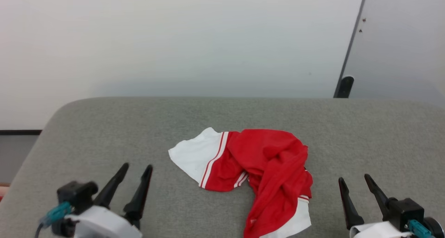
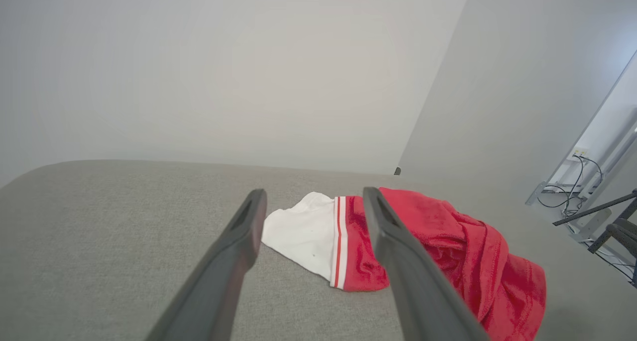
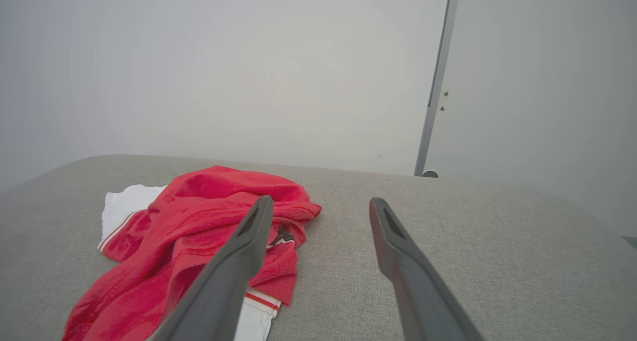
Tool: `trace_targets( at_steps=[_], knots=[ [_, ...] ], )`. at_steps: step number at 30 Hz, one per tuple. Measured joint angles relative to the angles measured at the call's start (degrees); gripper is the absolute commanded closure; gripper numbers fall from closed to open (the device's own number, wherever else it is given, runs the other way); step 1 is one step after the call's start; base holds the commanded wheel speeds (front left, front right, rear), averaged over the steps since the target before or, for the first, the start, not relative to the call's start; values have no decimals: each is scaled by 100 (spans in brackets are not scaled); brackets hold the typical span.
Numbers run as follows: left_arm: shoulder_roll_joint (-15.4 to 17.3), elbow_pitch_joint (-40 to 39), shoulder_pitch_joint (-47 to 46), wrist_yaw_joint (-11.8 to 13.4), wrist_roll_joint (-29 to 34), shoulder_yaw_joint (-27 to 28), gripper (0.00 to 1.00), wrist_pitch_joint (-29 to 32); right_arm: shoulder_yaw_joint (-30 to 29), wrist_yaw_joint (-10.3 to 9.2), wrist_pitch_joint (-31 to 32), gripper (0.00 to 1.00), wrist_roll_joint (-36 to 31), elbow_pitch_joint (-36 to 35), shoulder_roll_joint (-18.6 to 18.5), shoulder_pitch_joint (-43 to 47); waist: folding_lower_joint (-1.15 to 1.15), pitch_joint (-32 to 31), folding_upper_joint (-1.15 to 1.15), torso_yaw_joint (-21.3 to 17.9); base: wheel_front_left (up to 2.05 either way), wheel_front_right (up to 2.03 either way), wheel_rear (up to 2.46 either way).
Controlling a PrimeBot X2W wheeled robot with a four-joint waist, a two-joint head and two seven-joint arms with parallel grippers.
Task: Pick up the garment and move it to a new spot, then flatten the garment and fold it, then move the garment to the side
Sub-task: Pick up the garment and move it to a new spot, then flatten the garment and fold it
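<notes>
Left tool (image 1: 137, 166) low at near left, fingers wide, empty; right tool (image 1: 354, 177) mirrors it at near right. Between them the garment (image 1: 267, 161) lies crumpled on the grey worktop (image 1: 104, 126), untouched.

One garment (image 1: 271, 154), a single red heap at the centre of one grey cushioned surface (image 1: 104, 126). Two grippers: the left gripper (image 1: 137, 166) at eight o'clock, the right gripper (image 1: 354, 177) at four o'clock. Four dark fingers (image 1: 113, 186), two per gripper
</notes>
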Motion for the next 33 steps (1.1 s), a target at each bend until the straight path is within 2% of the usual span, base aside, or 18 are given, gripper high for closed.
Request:
trace_targets(
  at_steps=[13, 18, 26, 33],
  knots=[
    [33, 258, 789, 183, 235, 724, 0, -405, -220, 0, -91, 0, -85, 170, -5, 298, 0, -257, 0, 268, 0, 0, 0],
    [-145, 147, 1078, 179, 560, 1256, 0, -415, -361, 0, -124, 0, -122, 175, 43, 369, 0, -293, 0, 244, 0, 0, 0],
    [-559, 41, 1450, -98, 1118, 1926, 0, -424, -561, 0, -144, 0, -180, 148, 88, 545, 0, -298, 0, 166, 0, 0, 0],
    [-843, 60, 1512, -331, 1449, 2235, 0, -424, -582, 0, -140, 0, -241, 71, 126, 552, 0, -255, 0, 92, 0, 0, 0]
  ],
)
